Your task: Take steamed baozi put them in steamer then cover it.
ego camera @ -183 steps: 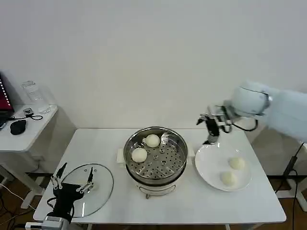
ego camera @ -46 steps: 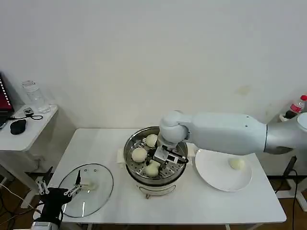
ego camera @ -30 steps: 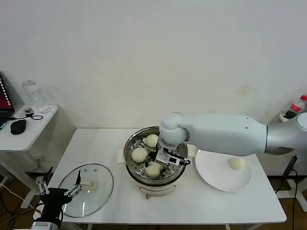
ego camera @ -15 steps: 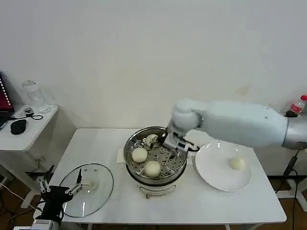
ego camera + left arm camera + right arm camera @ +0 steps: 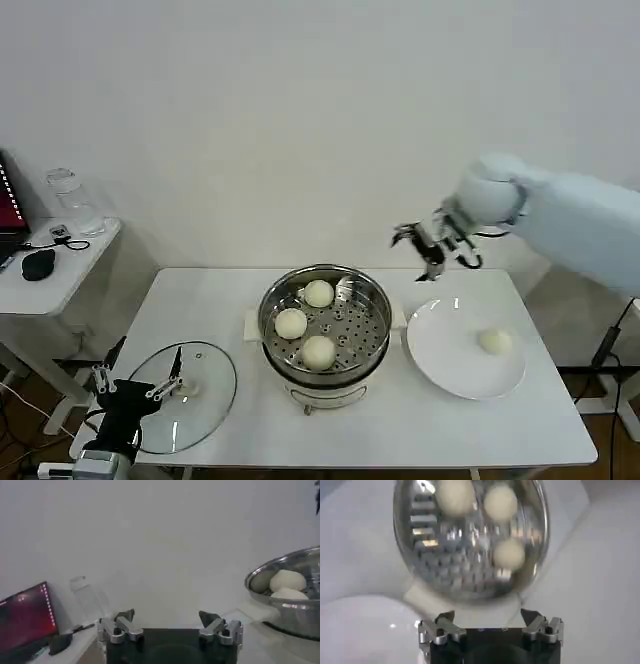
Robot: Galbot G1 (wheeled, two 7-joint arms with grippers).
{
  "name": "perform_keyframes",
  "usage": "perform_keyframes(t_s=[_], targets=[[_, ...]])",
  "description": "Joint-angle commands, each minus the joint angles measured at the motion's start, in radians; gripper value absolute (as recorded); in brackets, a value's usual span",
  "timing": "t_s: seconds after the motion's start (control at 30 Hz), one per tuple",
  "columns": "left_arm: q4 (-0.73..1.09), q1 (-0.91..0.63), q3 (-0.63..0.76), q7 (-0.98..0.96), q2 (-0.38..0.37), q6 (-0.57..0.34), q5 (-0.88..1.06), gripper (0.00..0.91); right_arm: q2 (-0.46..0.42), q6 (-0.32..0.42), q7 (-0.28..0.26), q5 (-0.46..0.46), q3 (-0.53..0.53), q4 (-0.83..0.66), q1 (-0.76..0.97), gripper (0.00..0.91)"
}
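Observation:
The steamer [image 5: 350, 325] stands mid-table with three steamed baozi on its perforated tray [image 5: 318, 293] [image 5: 291, 323] [image 5: 319, 352]. A further baozi [image 5: 494, 341] lies on the white plate [image 5: 450, 355] to its right. My right gripper [image 5: 415, 250] hovers open and empty, raised behind the plate's far edge; its wrist view looks down on the steamer [image 5: 470, 535] past the open right gripper [image 5: 487, 617]. The cover [image 5: 205, 395], a glass lid, lies flat at the table's front left. My left gripper [image 5: 135, 385] hangs open at the lid's near edge, and its wrist view shows the steamer [image 5: 290, 605] off to the right.
A small side table [image 5: 60, 260] at the left holds a black mouse [image 5: 38, 264] and a glass jar [image 5: 66, 190], beside a laptop screen [image 5: 25, 612]. The white wall stands close behind the table.
My right gripper let go of the third baozi in the steamer, then rose and swung right to behind the plate. The left arm has barely shifted.

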Motion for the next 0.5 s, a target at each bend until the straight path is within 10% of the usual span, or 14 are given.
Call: perform_keyframes(t_s=[0.03, 0.5], targets=[[0.006, -0.014, 0.018, 0.002, 0.014, 0.001, 0.002, 0.907, -0.246, -0.079, 0.003, -0.049, 0.035, -0.018, -0.110, 0.907], [0.035, -0.022, 0.008, 0.000, 0.003, 0.001, 0.002, 0.907, -0.202, -0.107, 0.013, -0.178, 0.371, -0.209, -0.555, 0.907]])
